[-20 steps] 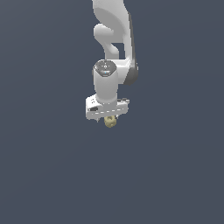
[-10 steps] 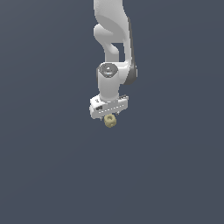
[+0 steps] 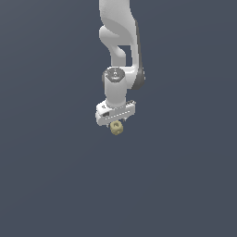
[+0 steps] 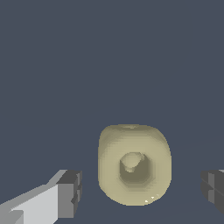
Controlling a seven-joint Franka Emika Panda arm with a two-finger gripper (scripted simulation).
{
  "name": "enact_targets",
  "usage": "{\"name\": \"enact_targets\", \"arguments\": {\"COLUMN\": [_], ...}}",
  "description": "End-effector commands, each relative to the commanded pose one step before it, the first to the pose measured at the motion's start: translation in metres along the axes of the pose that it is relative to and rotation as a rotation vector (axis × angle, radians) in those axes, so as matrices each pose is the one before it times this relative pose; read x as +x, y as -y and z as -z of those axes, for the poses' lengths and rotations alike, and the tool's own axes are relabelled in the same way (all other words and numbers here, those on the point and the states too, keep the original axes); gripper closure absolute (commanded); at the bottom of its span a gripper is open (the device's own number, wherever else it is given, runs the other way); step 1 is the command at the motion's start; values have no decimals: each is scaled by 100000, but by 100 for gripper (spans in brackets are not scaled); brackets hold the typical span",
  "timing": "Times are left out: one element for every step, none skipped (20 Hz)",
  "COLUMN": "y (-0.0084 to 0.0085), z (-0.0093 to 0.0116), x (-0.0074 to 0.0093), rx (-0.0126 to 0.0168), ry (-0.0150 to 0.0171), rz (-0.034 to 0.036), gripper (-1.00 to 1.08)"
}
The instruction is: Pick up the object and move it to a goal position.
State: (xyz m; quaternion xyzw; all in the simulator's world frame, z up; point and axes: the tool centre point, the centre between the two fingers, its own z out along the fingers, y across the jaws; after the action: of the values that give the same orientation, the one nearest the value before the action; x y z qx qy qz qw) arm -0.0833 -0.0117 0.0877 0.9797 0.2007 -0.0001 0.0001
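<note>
The gripper [image 4: 140,190] stands with its two dark pads [image 4: 72,192] spread apart, one on each side of the object [image 4: 133,168], and a clear gap shows between each pad and the object's flanks, so nothing is clamped yet. The object is a pale yellow-tan rounded lump with a hollow in its middle, lying on the plain dark floor [image 4: 109,57]. In the exterior view the white gripper [image 3: 115,121] sits directly above the object [image 3: 116,128], which peeps out just beneath it. To do this step well, I judge the arm should sink until the pads flank the lump's widest part, stay centred, then close evenly, so the rounded sides do not squirt out
</note>
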Motion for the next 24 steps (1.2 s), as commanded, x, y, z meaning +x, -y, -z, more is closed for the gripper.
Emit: {"name": "enact_targets", "arguments": {"y": [17, 18, 17, 16, 14, 13, 12, 10, -14, 9, -14, -13, 12, -7, -2, 0, 0, 0, 0, 0, 0, 0, 0, 0], "z": [-516, -326, -383, -438, -492, -519, -467, -409, -354, -289, -236, -180, -120, -75, -25, 0, 0, 0, 0, 0, 0, 0, 0, 0], "x": [-45, -13, -17, -20, -23, -22, -14, -6, -8, 9, 4, 7, 17, 6, 2, 0, 0, 0, 0, 0, 0, 0, 0, 0], "rx": [29, 2, 2, 3, 2, 2, 1, -1, 0, -7, 0, 0, -17, 0, 0, 0, 0, 0, 0, 0, 0, 0, 0, 0], "ry": [52, -9, -9, -10, -10, -10, -9, -9, 0, -8, 0, 0, -5, 0, 0, 0, 0, 0, 0, 0, 0, 0, 0, 0], "rz": [37, 48, 48, 48, 48, 48, 48, 48, 0, 48, 0, 0, 45, 0, 0, 0, 0, 0, 0, 0, 0, 0, 0, 0], "gripper": [-92, -92, -92, -92, -92, -92, -92, -92, -92, -92, -92, -92, -92, -92, -92, 108, 108, 108, 108, 108, 108, 108, 108, 108]}}
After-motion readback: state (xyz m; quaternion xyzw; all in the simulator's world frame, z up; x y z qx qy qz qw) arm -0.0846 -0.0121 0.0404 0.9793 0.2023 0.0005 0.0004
